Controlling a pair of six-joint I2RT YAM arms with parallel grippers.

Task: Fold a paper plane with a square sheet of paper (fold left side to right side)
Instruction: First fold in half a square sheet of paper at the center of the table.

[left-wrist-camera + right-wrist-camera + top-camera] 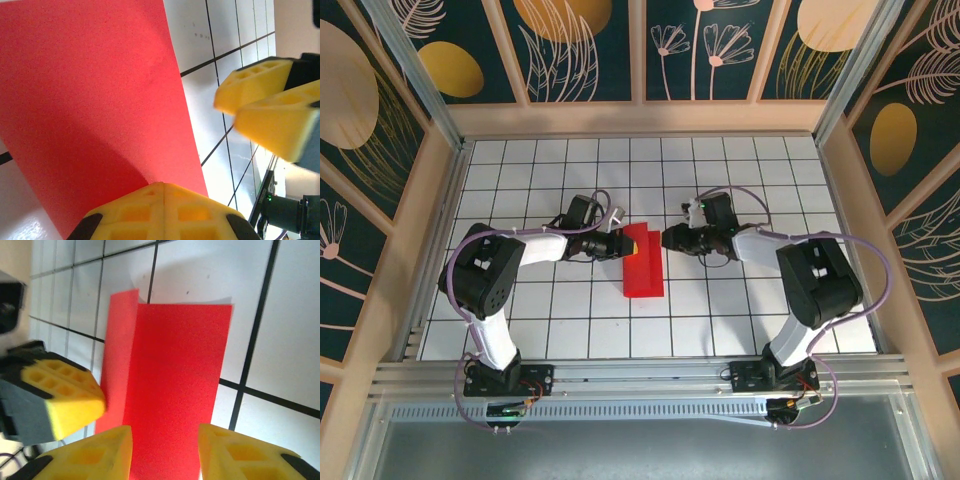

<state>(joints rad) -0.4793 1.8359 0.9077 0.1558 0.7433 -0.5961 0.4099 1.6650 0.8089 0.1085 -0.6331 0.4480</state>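
My left claw is pinched shut on the thin bright red folded paper sheet at its 10 o'clock side. My right claw stands parted, straddling the 2 o'clock side. The sheet lies mid-table on the white gridded tiles.

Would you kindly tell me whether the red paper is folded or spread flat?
Folded: the red paper is a narrow rectangle, and one layer overlaps another with offset edges.
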